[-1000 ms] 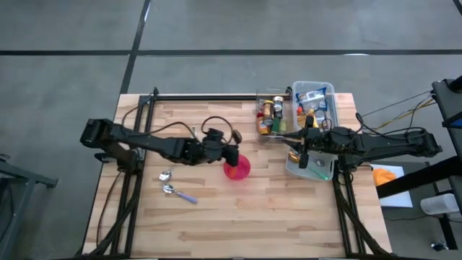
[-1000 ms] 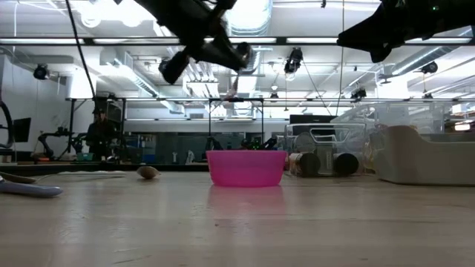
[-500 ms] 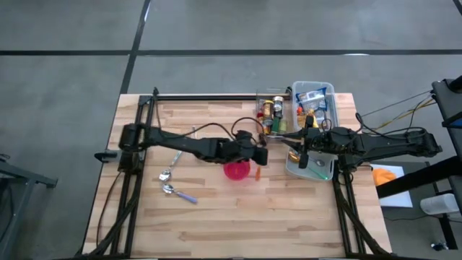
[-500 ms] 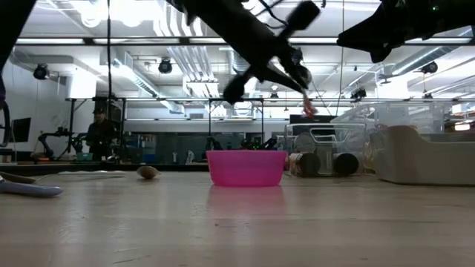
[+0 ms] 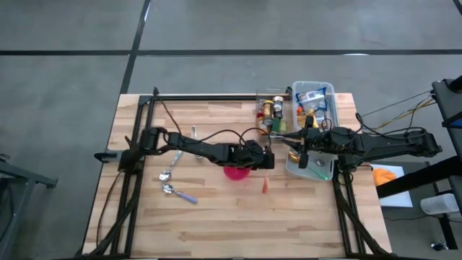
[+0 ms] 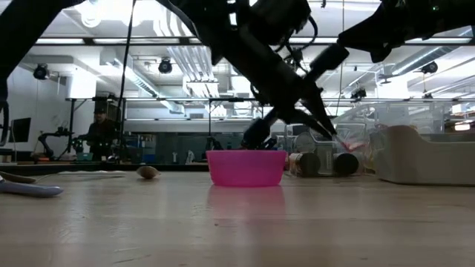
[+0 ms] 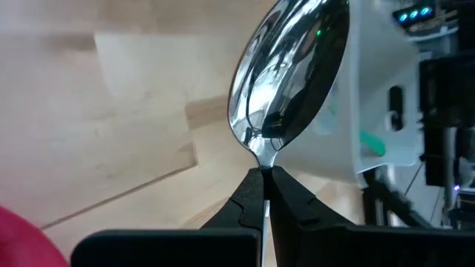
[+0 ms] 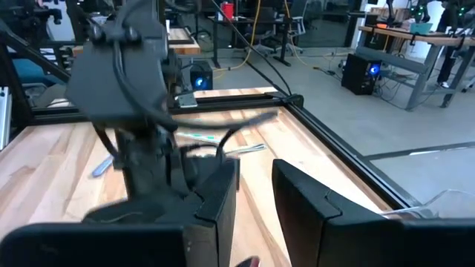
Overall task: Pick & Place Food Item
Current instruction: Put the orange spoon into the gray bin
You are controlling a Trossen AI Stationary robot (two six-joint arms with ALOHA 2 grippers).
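Note:
A shiny metal spoon (image 7: 289,74) is held by my left gripper (image 7: 266,178), which is shut on it. It shows as a thin reddish streak (image 5: 265,185) in the high view. The gripper (image 5: 264,166) slants down just right of the pink bowl (image 5: 234,172), which stands on the table. Food packets fill the clear bin (image 5: 315,100) at the far right, and bottles stand in the rack (image 5: 271,112) beside it. My right gripper (image 8: 256,194) hovers over the white tub (image 5: 317,170), its fingers a little apart with nothing between them. My left gripper pinches the spoon's thin neck (image 7: 264,159), right behind its bowl, between the two fingertips. The spoon's bowl sticks out ahead of the fingers, in line with them. The fingers slant down toward the table's right side. The spoon (image 6: 347,141) hangs clear of the table.
Two more spoons (image 5: 166,175) (image 5: 177,192) lie on the table's left part, one with a purple handle. The white tub and my right arm (image 5: 375,144) stand close to the right of the held spoon. Bare wood lies along the near edge (image 5: 238,231).
My left gripper has gone toward the table's right edge and down, from left of the pink bowl, over it, to its right side. It has rolled and tipped lower on the way. The spoon has stayed in its fingers.

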